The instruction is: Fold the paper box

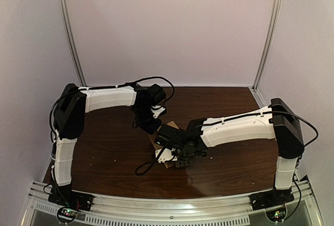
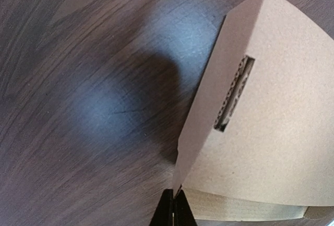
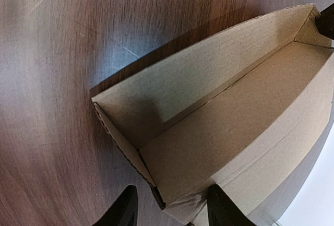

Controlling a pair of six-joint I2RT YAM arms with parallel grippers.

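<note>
The left tool point(image 2: 173, 207) has its two fingers pressed together, pinched on the lower corner of a cardboard panel of the paper box point(image 3: 224, 132); the right tool point(image 3: 169, 207) has its two fingers spread apart, one on either side of the near corner of the same box, the outer finger just beside a long wall, and whether either one touches the card cannot be told. There are two tools, two arms and one box; the left arm point(image 1: 109, 98) and the right arm point(image 1: 237, 127) meet over the middle of the counter point(image 3: 47, 80), and in the top view they cover nearly all of the box, so that only small tan scraps show beneath them. From the right wrist the box is an open tray, mouth up, its long axis running from that tool at the lower left away to the upper right; two long walls and one short end wall stand around a flat floor, and a black part shows at the far corner, too little of it to name. From the left wrist the panel rises up and to the right of the fingers, tilted over the dark wood; it carries one narrow slot point(image 2: 235, 93) with a corrugated edge showing; a soft shadow lies on the counter to the panel's left.
</note>
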